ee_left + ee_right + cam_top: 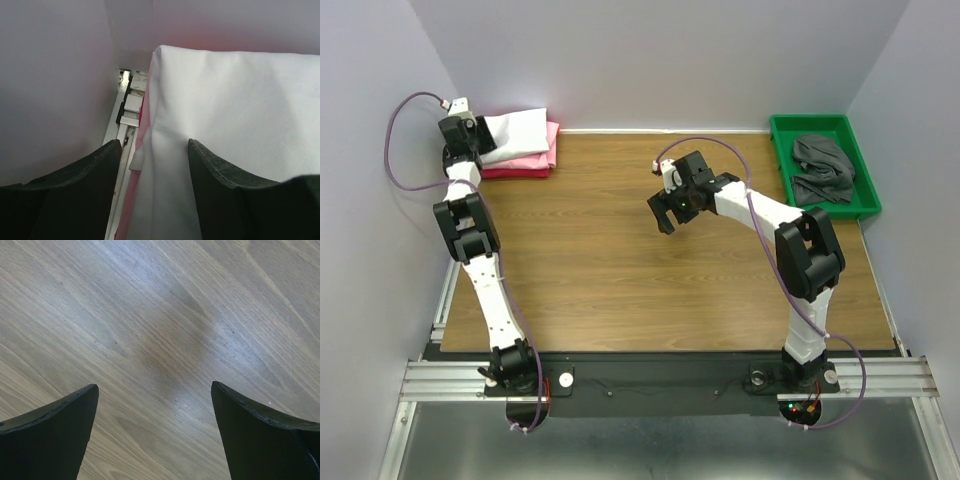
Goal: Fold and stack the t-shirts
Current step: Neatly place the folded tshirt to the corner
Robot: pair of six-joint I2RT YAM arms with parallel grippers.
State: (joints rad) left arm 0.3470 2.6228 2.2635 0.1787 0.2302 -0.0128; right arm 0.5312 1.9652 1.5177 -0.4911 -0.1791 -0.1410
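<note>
A stack of folded t-shirts lies at the table's far left corner: a white shirt (515, 132) on top, a pink one (552, 146) under it, a red one (515, 172) at the bottom. My left gripper (470, 140) is at the stack's left end. In the left wrist view my left gripper (155, 150) is open, with the white shirt's (235, 100) left edge lying between the jaws and a pink edge (132, 192) beside it. My right gripper (665, 215) is open and empty above bare wood, as the right wrist view (155, 390) also shows. A crumpled grey t-shirt (823, 165) lies in the green bin.
The green bin (810, 121) stands at the back right corner. Walls close in the table on the left, back and right. A metal rail (122, 117) runs along the table's left edge beside the stack.
</note>
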